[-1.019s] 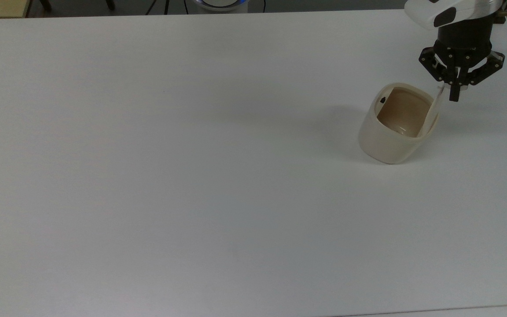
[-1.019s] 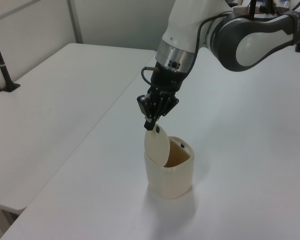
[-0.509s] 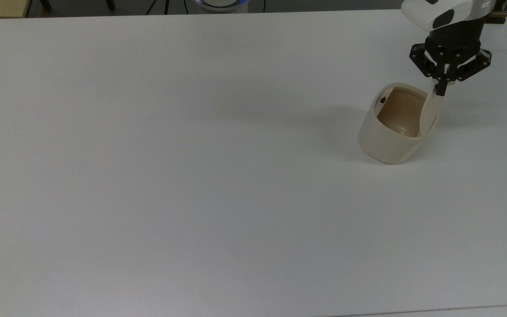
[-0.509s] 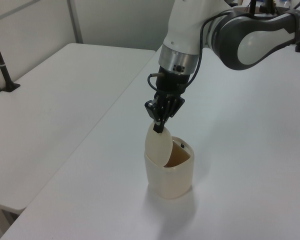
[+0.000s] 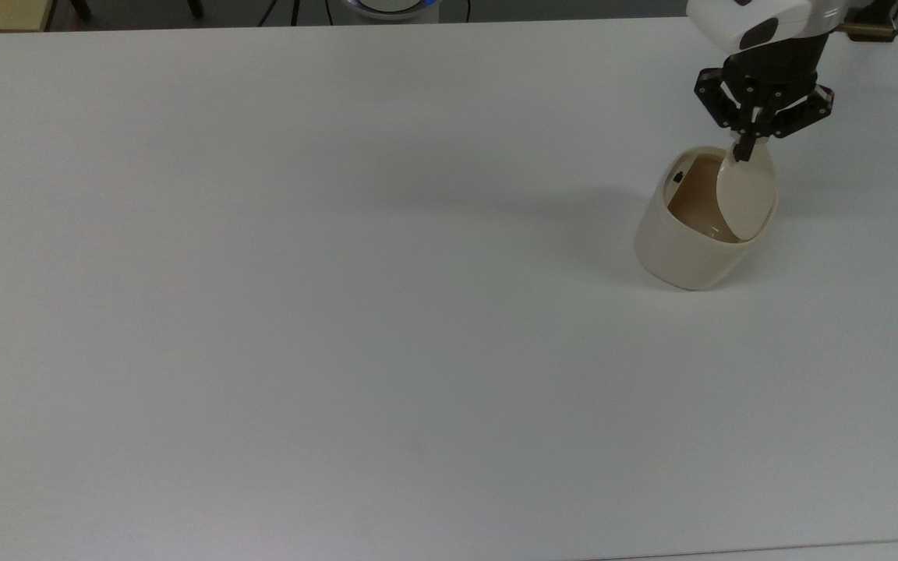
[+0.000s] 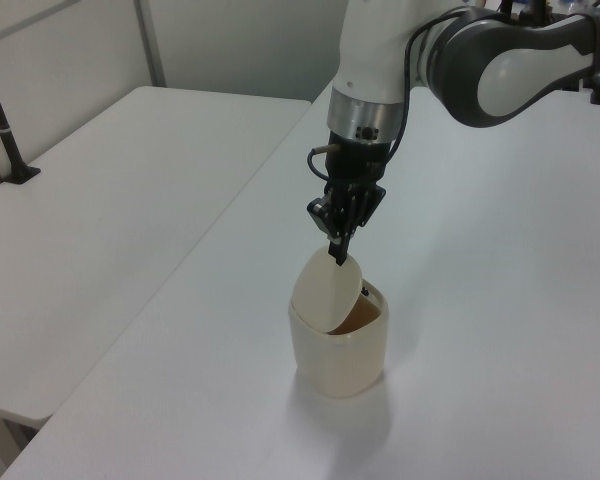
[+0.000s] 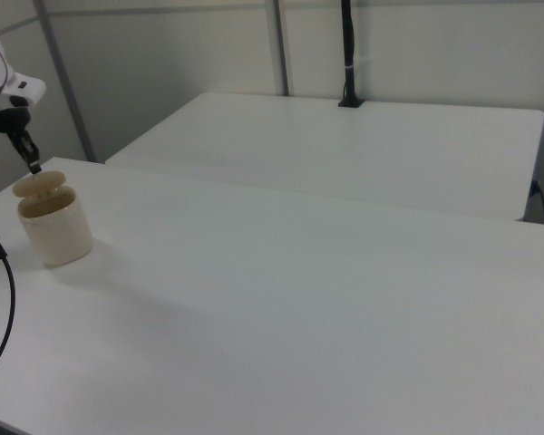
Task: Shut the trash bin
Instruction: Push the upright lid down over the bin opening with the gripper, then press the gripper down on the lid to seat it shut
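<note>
The cream-white trash bin (image 5: 683, 253) stands near the top view's right edge, its tan inside still showing (image 5: 694, 199). Its flat lid (image 5: 747, 195) leans at a slant over the opening, hinged on the side toward the top view's right. A small black button (image 5: 677, 177) sits on the opposite rim. My gripper (image 5: 744, 152) is shut, pointing down, its tips touching the lid's raised upper edge. In the left view the gripper (image 6: 338, 255) meets the top of the lid (image 6: 325, 290) above the bin (image 6: 338, 350). The right view has the bin (image 7: 56, 231) at far left under the gripper (image 7: 34, 166).
The white table (image 5: 340, 312) spreads wide toward the top view's left; its right edge lies close to the bin. A second white table (image 6: 110, 190) stands right against it, with a black pole (image 6: 2, 120) clamped on it. A black cable (image 7: 2, 299) hangs at the right view's left edge.
My shut gripper has moved toward the top view's left, and the lid has swung from nearly upright to slanting over the opening.
</note>
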You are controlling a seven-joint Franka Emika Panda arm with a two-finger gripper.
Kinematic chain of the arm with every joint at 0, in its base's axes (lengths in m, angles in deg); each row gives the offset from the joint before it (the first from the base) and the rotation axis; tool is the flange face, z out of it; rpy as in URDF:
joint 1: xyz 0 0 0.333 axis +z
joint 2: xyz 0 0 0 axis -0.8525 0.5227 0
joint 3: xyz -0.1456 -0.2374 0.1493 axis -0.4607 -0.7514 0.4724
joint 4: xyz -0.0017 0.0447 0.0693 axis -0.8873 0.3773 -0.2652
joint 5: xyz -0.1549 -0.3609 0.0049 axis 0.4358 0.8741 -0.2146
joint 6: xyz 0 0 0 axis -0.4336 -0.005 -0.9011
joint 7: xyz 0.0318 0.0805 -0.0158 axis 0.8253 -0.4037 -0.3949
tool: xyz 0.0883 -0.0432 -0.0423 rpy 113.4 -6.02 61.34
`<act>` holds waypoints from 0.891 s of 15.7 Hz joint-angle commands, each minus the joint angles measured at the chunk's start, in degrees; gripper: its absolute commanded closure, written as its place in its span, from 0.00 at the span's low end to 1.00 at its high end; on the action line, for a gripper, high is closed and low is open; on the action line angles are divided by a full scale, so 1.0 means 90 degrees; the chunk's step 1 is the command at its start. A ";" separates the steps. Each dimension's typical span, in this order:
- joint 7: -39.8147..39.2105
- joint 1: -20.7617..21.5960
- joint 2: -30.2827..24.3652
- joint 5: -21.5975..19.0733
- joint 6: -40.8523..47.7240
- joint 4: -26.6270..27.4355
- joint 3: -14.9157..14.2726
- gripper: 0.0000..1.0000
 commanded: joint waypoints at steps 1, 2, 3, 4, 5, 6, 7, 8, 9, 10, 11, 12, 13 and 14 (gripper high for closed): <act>-0.0199 -0.0106 -0.0270 0.0064 0.0057 0.0504 -0.0024 1.00; -0.0219 -0.0145 -0.0270 0.0074 0.0057 0.0572 -0.0024 1.00; -0.0277 -0.0164 -0.0270 0.0074 0.0057 0.0631 -0.0024 1.00; -0.0364 -0.0184 -0.0270 0.0074 0.0057 0.0690 -0.0024 1.00; -0.0414 -0.0184 -0.0280 0.0074 0.0067 0.0768 -0.0024 1.00; -0.0501 -0.0184 -0.0318 0.0074 0.0067 0.0846 -0.0024 1.00; -0.0608 -0.0184 -0.0367 0.0083 0.0067 0.0943 -0.0024 1.00; -0.0687 -0.0194 -0.0377 0.0084 0.0077 0.1041 -0.0033 1.00; -0.0707 -0.0194 -0.0377 0.0093 0.0077 0.1061 -0.0024 1.00; -0.0707 -0.0194 -0.0368 0.0093 0.0067 0.1081 -0.0033 1.00; -0.0707 -0.0184 -0.0368 0.0103 0.0067 0.1129 -0.0033 1.00; -0.0707 -0.0184 -0.0368 0.0103 0.0067 0.1159 -0.0033 1.00; -0.0707 -0.0184 -0.0358 0.0103 0.0057 0.1169 -0.0033 1.00; -0.0707 -0.0184 -0.0339 0.0103 0.0057 0.1179 -0.0033 1.00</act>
